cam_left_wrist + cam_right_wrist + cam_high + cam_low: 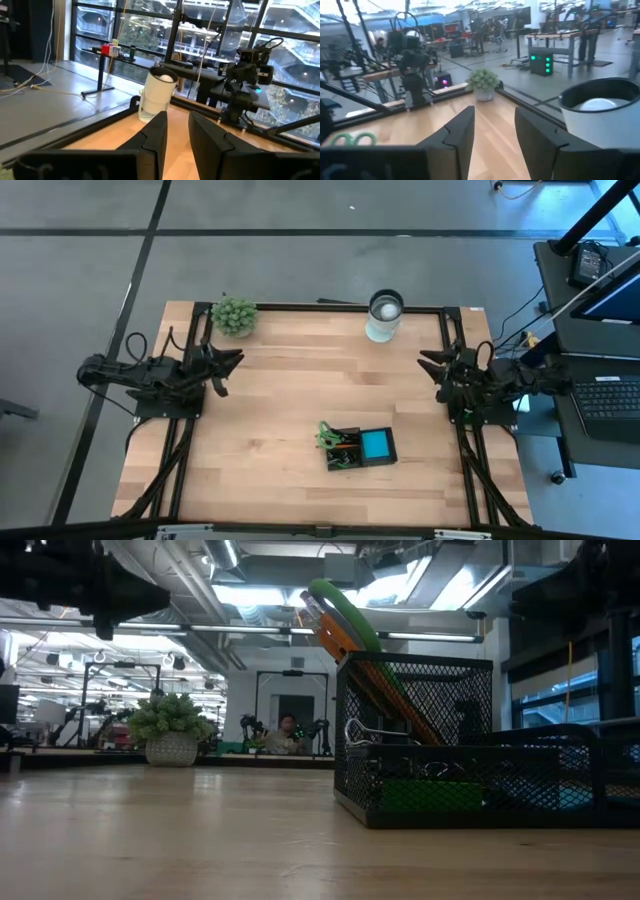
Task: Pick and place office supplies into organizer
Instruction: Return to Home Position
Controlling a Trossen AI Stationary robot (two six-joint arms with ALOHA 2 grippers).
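The black mesh organizer (pixel 360 447) (pixel 470 740) stands near the table's near edge, right of centre. In it are the blue note pad (pixel 377 445), the green-handled scissors (pixel 327 435) (pixel 345 605) leaning with handles up, orange pencils (pixel 335 635), a green block (pixel 430 795) and a clip (pixel 365 732). My left gripper (pixel 232 362) (pixel 177 125) hovers open at the table's left side. My right gripper (pixel 425 363) (pixel 495 130) hovers open at the right side. Both are far from the organizer and hold nothing.
A fuzzy green plant in a pot (pixel 234 315) (pixel 170 730) (pixel 482 82) stands at the far edge on the left. A white round cup (pixel 385 315) (pixel 157 95) (pixel 602 117) stands at the far edge on the right. Bare wood lies between the arms (pixel 320 380).
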